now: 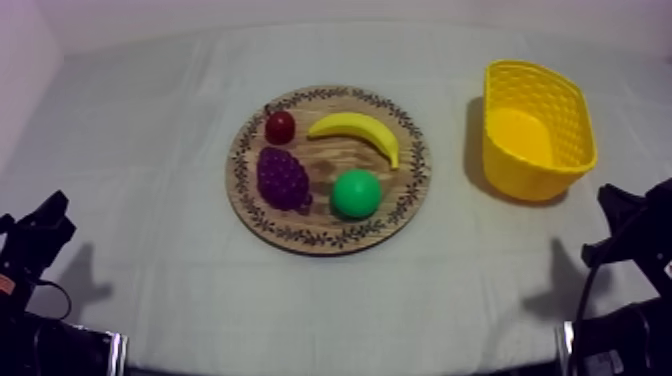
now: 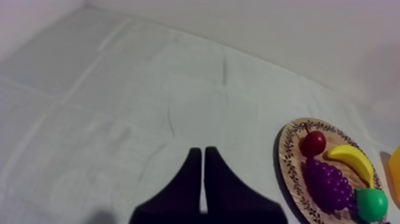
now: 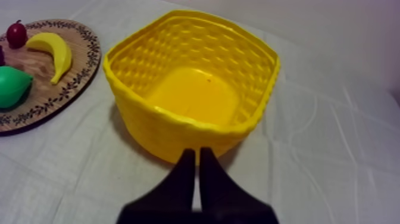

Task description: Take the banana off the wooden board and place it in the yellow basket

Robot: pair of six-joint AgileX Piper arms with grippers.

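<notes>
We see the table (image 1: pixel 140 150) under its cloth, with the round wooden board (image 1: pixel 322 240) at its middle and the yellow basket (image 1: pixel 520 172) well apart on our right. Our left gripper (image 2: pixel 203 151) hangs over bare cloth, its fingers pressed together on nothing. Our right gripper (image 3: pixel 197 151), closed the same way, faces the basket. The banana (image 1: pixel 362 130) lies on the board near its far rim, with the bunch of grapes (image 1: pixel 283 178), the pear (image 1: pixel 356 193) and the small red fruit (image 1: pixel 280 127)
</notes>
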